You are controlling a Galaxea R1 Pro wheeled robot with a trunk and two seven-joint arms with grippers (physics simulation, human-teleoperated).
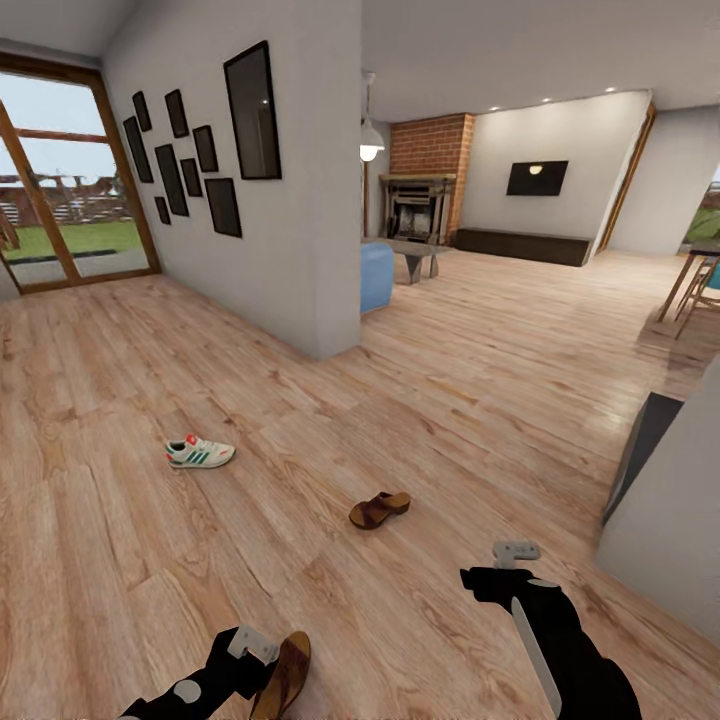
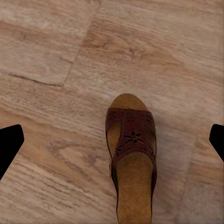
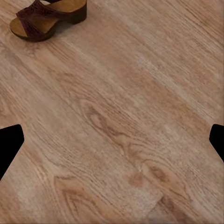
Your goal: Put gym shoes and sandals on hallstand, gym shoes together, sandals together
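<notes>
Three shoes show from your head cam, all on the corridor floor point(image 1: 470, 380). Going L to R: one gym shoe point(image 1: 199, 452) lies out at mid-left, on its sole, well apart from both arms. Next, your left gripper point(image 1: 262, 652) sits low near the frame's bottom edge w/ a sandal point(image 1: 283, 676) right at it, toe end pointing away from you. In the left wrist cam that same sandal point(image 2: 131, 161) runs lengthwise between the two dark fingertips point(image 2: 9, 144), brown strap up, tan footbed showing; the tips stand wide of it on each side, so the jaws are spread, not clamped on it. Can't tell whether it's touching the gripper body or just under it.

Further R, the second sandal point(image 1: 379, 509) lies mid-floor, on its sole, ahead of and between your two arms. Right gripper point(image 1: 516, 551) hangs above bare planks to its R, near but apart from it. Right wrist cam puts that sandal point(image 3: 48, 17) off at the frame's corner, well clear of the fingertips point(image 3: 10, 142), which are spread w/ only wood grain between them.
</notes>
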